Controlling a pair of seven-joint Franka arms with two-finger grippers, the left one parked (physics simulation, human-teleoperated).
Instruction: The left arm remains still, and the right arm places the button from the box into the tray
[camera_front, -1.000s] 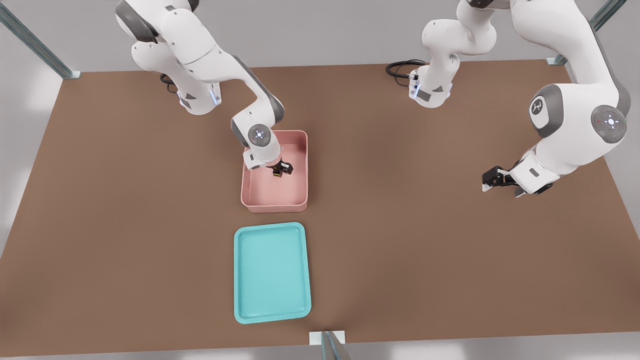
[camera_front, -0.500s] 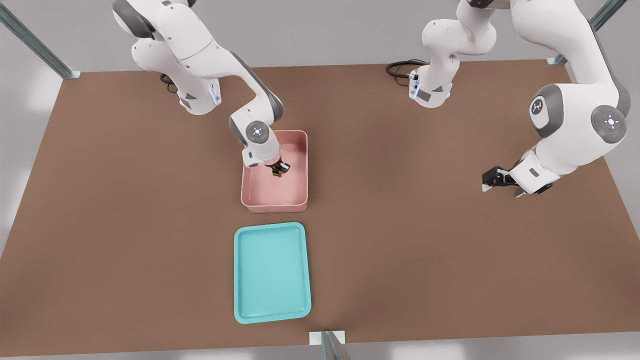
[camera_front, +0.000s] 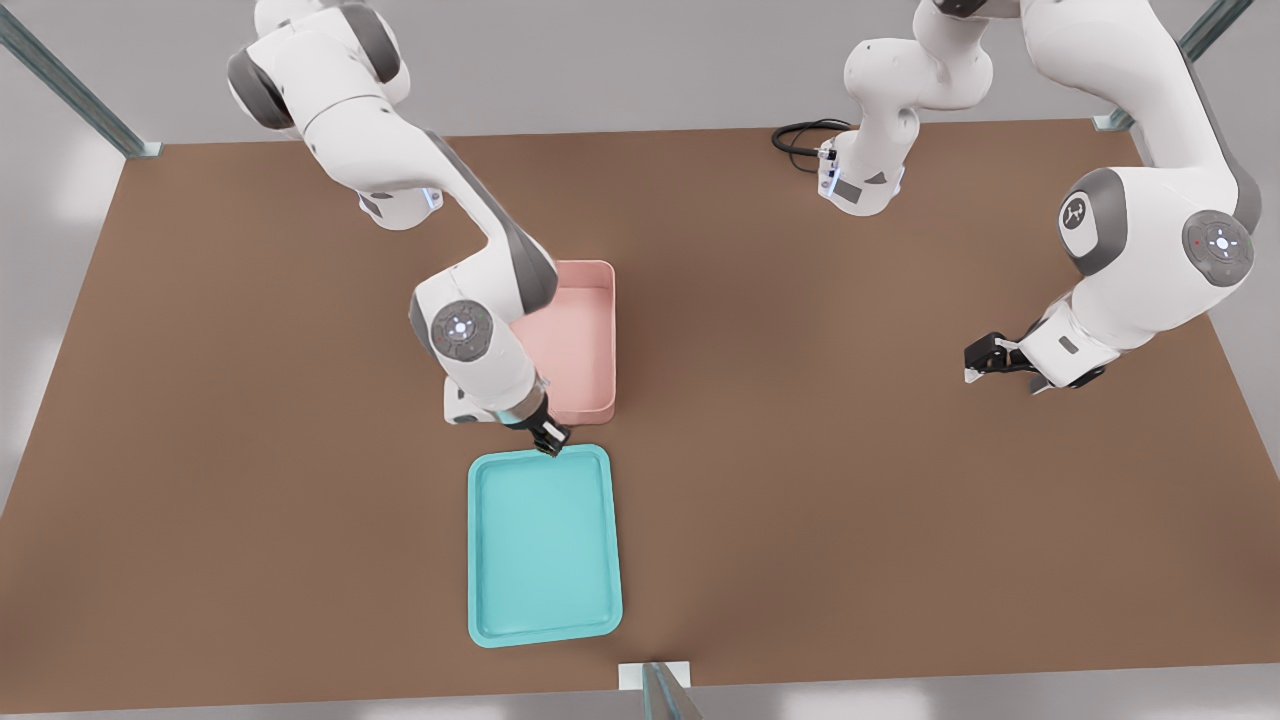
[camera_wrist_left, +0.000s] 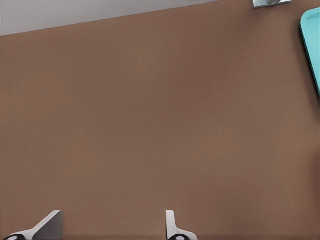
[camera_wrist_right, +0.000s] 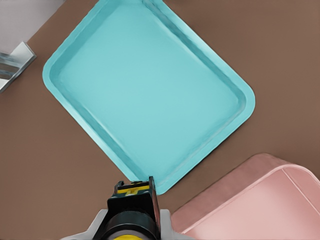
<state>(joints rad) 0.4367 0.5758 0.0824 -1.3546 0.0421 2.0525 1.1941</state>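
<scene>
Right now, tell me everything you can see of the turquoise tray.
The tray is a shallow turquoise rectangle with rounded corners and a low raised rim, smooth like plastic. It lies flat on the brown table, long side running away from the front camera, just nearer that camera than the pink box and apart from it. Nothing lies in it. The gripper, shut on the button, hangs over its far rim.

Our hand, clamped on the button, hangs over the tray's far rim; ahead we see only its low walls, with the taller box just behind.
</scene>
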